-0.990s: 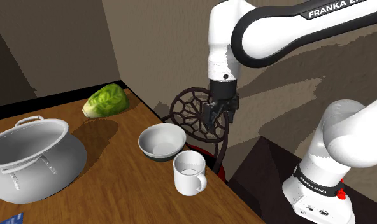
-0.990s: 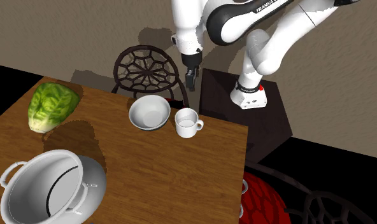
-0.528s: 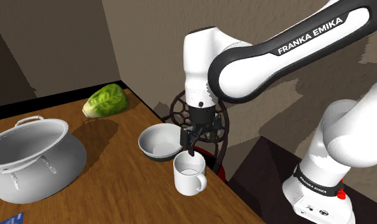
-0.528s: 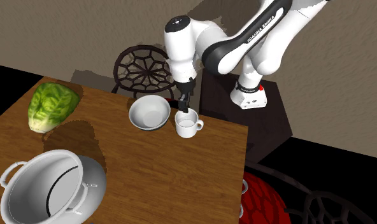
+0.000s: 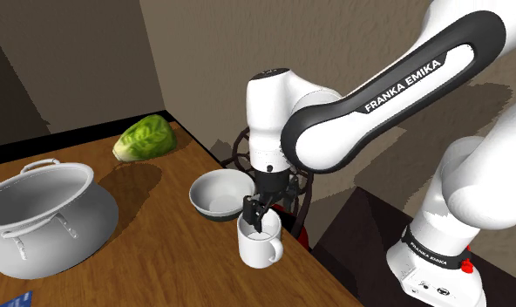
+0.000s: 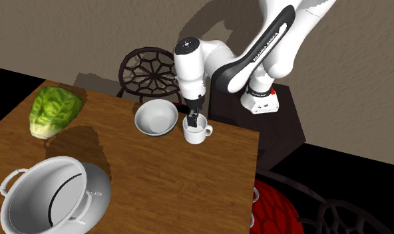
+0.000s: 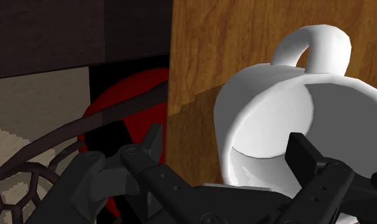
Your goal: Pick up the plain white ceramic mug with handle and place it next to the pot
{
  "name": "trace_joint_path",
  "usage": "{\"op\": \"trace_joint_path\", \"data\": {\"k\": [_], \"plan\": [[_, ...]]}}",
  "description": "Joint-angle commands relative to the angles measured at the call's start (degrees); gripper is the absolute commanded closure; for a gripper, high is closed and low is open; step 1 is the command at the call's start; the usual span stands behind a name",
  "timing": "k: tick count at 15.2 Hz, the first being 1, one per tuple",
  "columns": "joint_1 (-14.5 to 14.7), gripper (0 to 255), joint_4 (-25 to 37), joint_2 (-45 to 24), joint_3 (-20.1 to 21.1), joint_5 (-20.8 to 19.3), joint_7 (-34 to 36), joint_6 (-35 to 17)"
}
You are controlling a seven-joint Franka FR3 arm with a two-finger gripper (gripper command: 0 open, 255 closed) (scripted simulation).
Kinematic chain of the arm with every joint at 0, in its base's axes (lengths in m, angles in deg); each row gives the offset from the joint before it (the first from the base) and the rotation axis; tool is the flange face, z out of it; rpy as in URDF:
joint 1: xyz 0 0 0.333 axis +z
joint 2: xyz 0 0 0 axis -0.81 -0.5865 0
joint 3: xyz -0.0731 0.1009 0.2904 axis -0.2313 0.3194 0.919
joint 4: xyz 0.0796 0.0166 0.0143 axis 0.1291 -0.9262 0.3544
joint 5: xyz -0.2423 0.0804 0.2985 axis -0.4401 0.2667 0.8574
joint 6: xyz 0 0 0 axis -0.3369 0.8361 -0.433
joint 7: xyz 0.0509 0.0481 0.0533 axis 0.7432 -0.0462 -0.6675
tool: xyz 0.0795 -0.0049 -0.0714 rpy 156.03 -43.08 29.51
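Bearing "FRANKA EMIKA" on its dark link, the arm holds the gripper at the white mug, fingers spread astride its wall, not clamped. The mug stands by the table edge, just beside a bowl; bare wood separates it from the pot.
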Motion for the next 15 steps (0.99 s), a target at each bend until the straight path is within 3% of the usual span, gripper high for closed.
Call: {"op": "trace_joint_path", "data": {"k": [1,8,9,15], "plan": [[-0.1,0,-0.5,-0.6,0.2,-0.1,0.1,-1.2],[-0.1,0,-0.5,-0.6,0.2,-0.1,0.1,-1.2],[-0.1,255,-0.5,-0.6,0.2,-0.1,0.1,-1.2],[-0.1,255,-0.5,-0.6,0.2,-0.1,0.1,-1.2]]}}
